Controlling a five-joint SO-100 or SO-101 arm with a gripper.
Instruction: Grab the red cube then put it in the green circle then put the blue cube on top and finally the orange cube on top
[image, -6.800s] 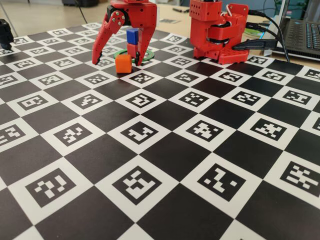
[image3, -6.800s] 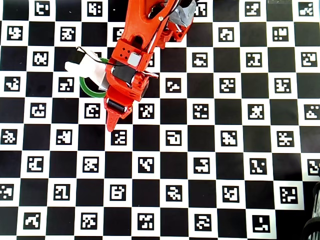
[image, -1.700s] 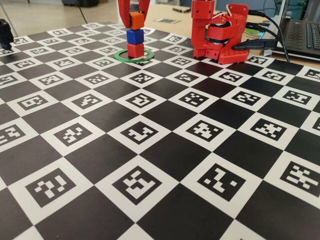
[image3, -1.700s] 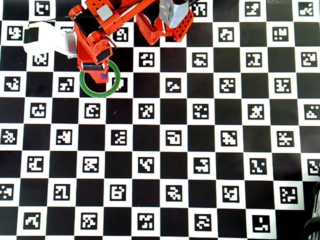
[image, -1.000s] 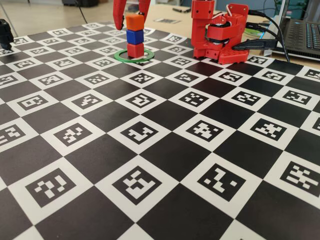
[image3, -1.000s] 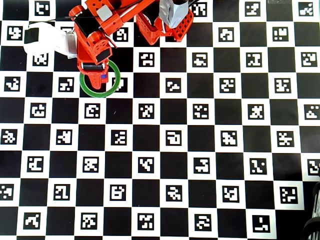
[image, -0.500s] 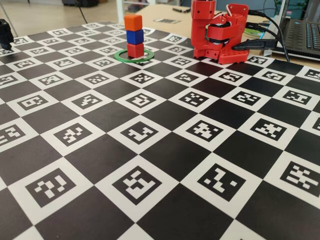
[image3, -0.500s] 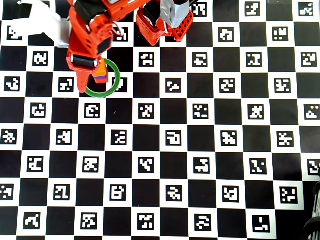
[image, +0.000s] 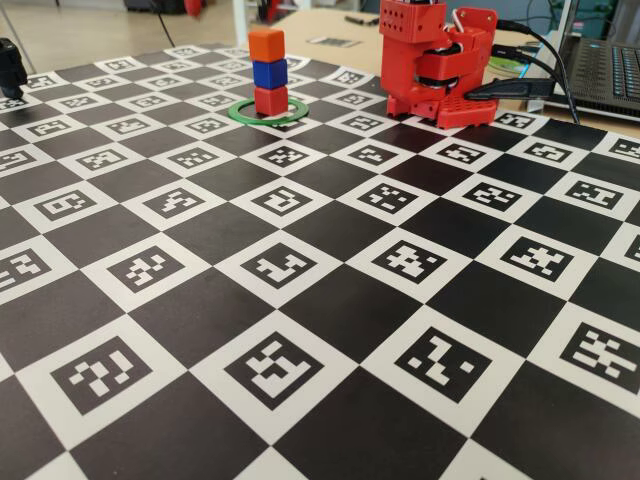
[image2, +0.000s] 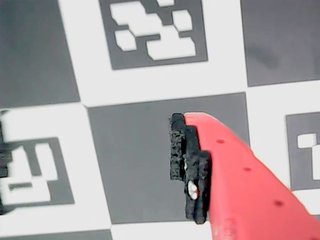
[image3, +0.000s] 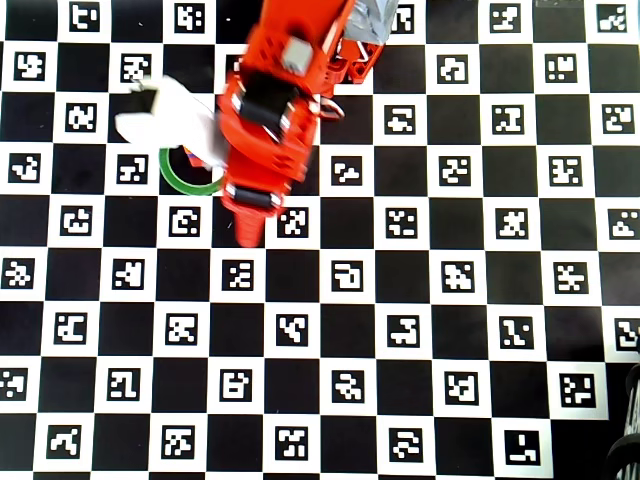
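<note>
In the fixed view's upper left we see the red cube (image: 270, 100), blue cube (image: 268, 73) and orange cube (image: 265, 44) stacked inside the green circle (image: 243, 113): we judge the task done. The gripper (image3: 246, 232) holds nothing; how far open, we cannot tell.

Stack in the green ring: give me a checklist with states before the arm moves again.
1. Red cube inside ring: ok.
2. Blue cube squarely on red: ok.
3. Orange cube on top, upright: ok.
4. Claw clear of the stack: ok in the overhead view; it is out of the fixed view.
5. Claw empty: ok; wrist view shows only the mat between the fingers.
6. Claw open or shut: open.
</note>
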